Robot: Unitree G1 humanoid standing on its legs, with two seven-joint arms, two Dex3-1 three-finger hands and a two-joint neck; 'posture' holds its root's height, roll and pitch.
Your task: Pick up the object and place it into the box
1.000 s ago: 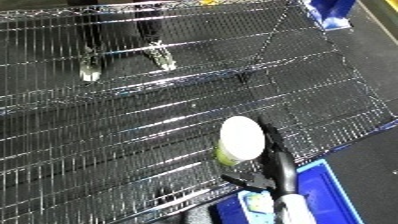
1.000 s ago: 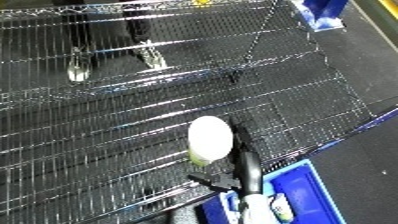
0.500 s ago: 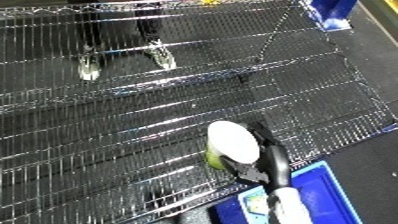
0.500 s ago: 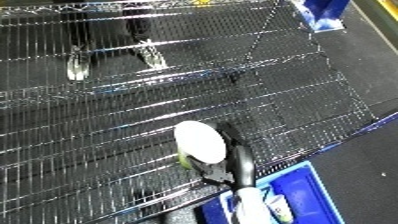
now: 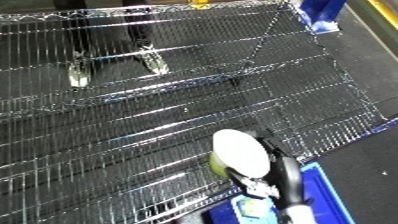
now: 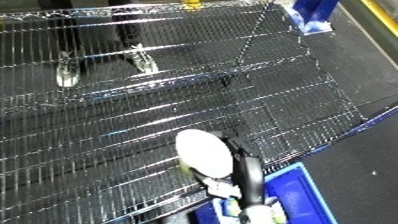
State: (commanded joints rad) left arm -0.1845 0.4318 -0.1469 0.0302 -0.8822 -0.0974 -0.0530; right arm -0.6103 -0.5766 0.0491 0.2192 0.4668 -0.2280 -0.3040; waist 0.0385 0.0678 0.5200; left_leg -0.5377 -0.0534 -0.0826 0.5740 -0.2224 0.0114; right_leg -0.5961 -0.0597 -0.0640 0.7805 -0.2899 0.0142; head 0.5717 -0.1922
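Observation:
A round container [image 5: 238, 152] with a white lid and a yellow-green body hangs just above the near edge of the wire shelf [image 5: 178, 115]. My right hand [image 5: 282, 172] is shut on it, with black fingers curled round its right side. The white lid faces up and to the right. The blue bin [image 5: 322, 192] sits directly below and to the right of the hand, beside the shelf's near corner. Only part of the bin shows, at the views' lower edge. My left hand is in neither view.
The wire shelf fills most of both views and ends in a corner at the right [image 5: 386, 120]. Dark floor [image 5: 364, 75] lies to the right of it. Another blue object [image 5: 320, 15] stands at the far right corner.
The right hand has drawn the container a little back toward the shelf's near edge and the bin. The view has also shifted slightly.

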